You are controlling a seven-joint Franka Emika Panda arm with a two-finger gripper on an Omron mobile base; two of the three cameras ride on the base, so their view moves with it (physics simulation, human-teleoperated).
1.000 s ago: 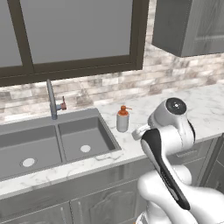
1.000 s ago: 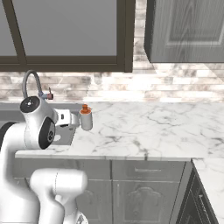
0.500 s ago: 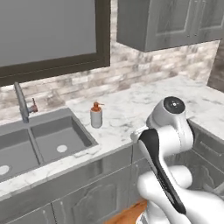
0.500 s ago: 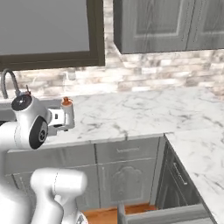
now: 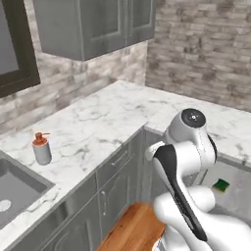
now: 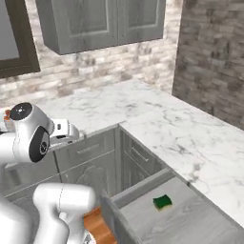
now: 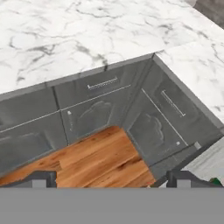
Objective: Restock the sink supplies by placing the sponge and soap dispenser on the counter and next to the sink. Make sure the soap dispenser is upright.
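An open drawer (image 6: 190,217) juts from the grey cabinets under the corner of the table (image 6: 157,119), and in it lies the sponge (image 6: 163,202), alone on the pale drawer floor near the front left corner. The sponge is a small block, green on top with a yellow layer underneath, lying flat; it also shows as a green-and-yellow patch (image 5: 221,185) just beside the arm. The soap dispenser (image 5: 42,148), grey with a rust-orange pump, stands upright on the table just beside the sink (image 5: 14,193). The hand (image 7: 111,179) hangs over the wood floor (image 7: 94,159) before the cabinets, its fingertips (image 7: 41,178) wide apart and gripping nothing.
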